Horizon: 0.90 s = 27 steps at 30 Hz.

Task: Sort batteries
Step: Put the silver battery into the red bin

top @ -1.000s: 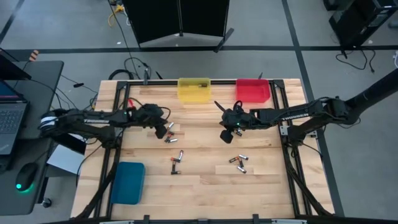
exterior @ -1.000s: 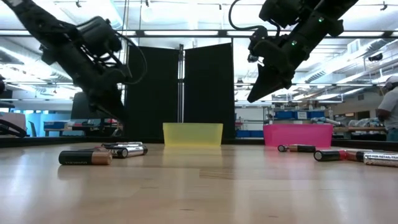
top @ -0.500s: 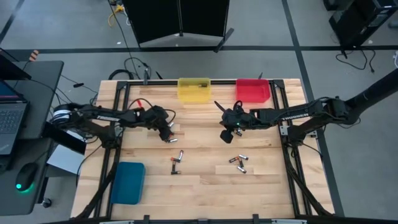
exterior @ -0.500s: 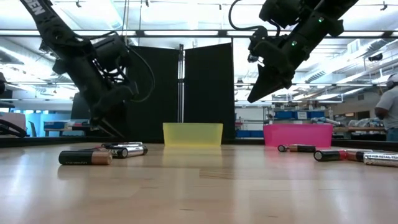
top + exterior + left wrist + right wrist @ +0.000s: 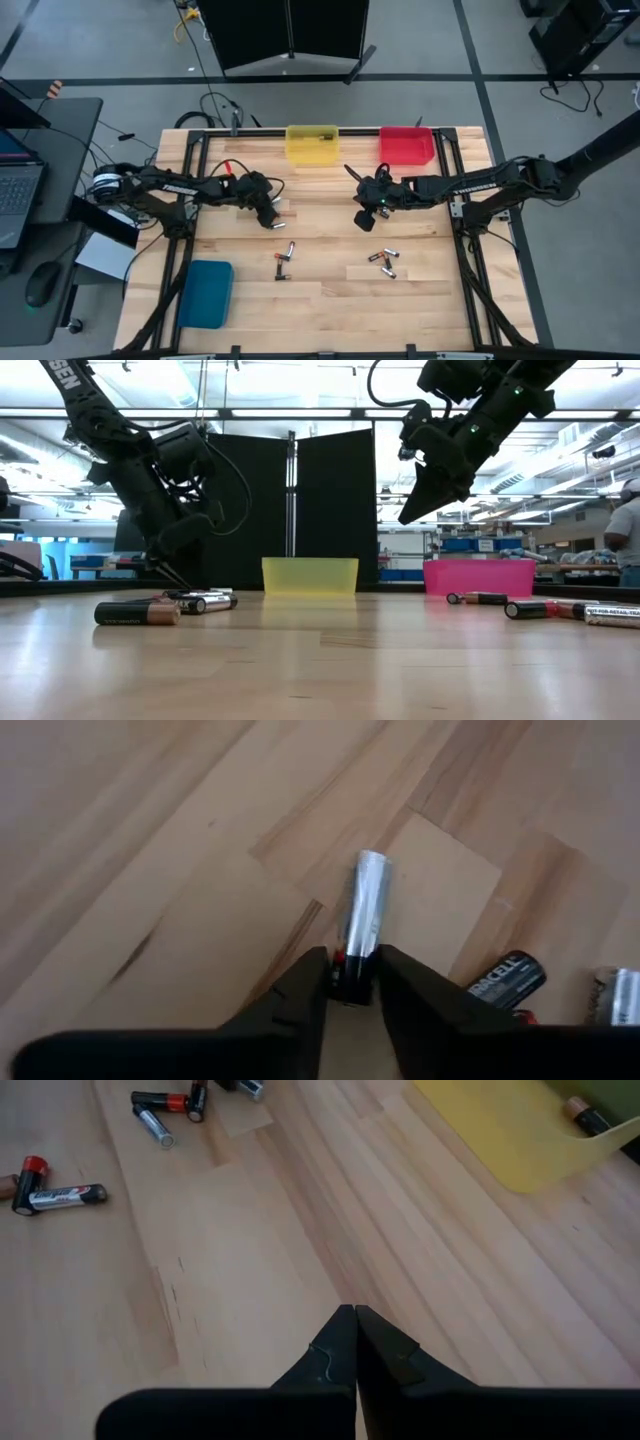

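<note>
You get bright, even overhead light. In the low view, ceiling strips (image 5: 300,412) glare along the frame's top and the foreground table (image 5: 320,680) is soft. In the left wrist view, the lower edge blurs.

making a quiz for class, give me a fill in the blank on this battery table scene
1. The left claw has its fingers around a ____ battery.
2. The right claw hangs above the table with its fingers ____.
3. Between the yellow bin and the red bin, the one holding a battery is ____.

Missing words: silver; shut; yellow
</note>
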Tool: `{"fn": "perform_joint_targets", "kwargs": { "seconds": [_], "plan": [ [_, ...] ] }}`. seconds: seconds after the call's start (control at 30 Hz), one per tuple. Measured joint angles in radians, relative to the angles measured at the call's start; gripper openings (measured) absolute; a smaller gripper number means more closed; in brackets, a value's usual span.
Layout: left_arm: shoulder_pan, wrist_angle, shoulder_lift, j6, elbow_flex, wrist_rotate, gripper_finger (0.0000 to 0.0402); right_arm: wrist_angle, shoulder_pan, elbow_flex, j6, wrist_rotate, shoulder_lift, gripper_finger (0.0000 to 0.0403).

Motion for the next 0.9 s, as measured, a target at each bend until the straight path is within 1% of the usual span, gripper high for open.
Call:
{"fn": "perform_joint_targets", "kwargs": {
  "seconds": [0.1, 0.13, 0.23, 0.33, 0.43, 0.57, 0.67, 0.77, 0.83, 0.9],
  "plan": [
    [0.000, -0.005, 0.000, 0.036, 0.000, -0.001, 0.0056, 0.004, 0.000, -0.005, -0.015, -0.008, 0.000, 0.0008],
    [0.000, -0.004, 0.000, 0.043, 0.000, 0.000, 0.0049, 0.018, 0.000, -0.014, -0.029, -0.018, 0.000, 0.0008],
    [0.000, 0.014, 0.001, 0.088, -0.001, -0.008, 0.0048, 0.092, -0.005, -0.061, -0.055, -0.065, 0.001, 0.0008],
    [0.001, 0.084, 0.006, 0.153, -0.006, -0.003, 0.0048, 0.231, -0.017, -0.131, -0.061, -0.102, 0.001, 0.0008],
    [0.001, 0.219, 0.006, 0.175, -0.007, 0.041, 0.0048, 0.395, -0.027, -0.206, -0.071, -0.138, 0.001, 0.0008],
    [0.001, 0.396, 0.006, 0.178, -0.019, 0.058, 0.0048, 0.614, -0.035, -0.286, -0.072, -0.140, 0.001, 0.0008],
    [0.001, 0.552, 0.005, 0.178, -0.023, 0.093, 0.0048, 0.747, -0.042, -0.309, -0.089, -0.139, 0.001, 0.0008],
    [0.001, 0.703, 0.005, 0.177, -0.023, 0.188, 0.0048, 0.858, -0.041, -0.309, -0.119, -0.144, 0.001, 0.0015],
    [0.001, 0.824, 0.005, 0.177, -0.023, 0.254, 0.0048, 0.930, -0.041, -0.296, -0.132, -0.165, 0.001, 0.0020],
    [0.000, 0.933, 0.004, 0.174, -0.023, 0.297, 0.0048, 0.997, -0.040, -0.280, -0.138, -0.169, 0.001, 0.0027]
  ]
}}
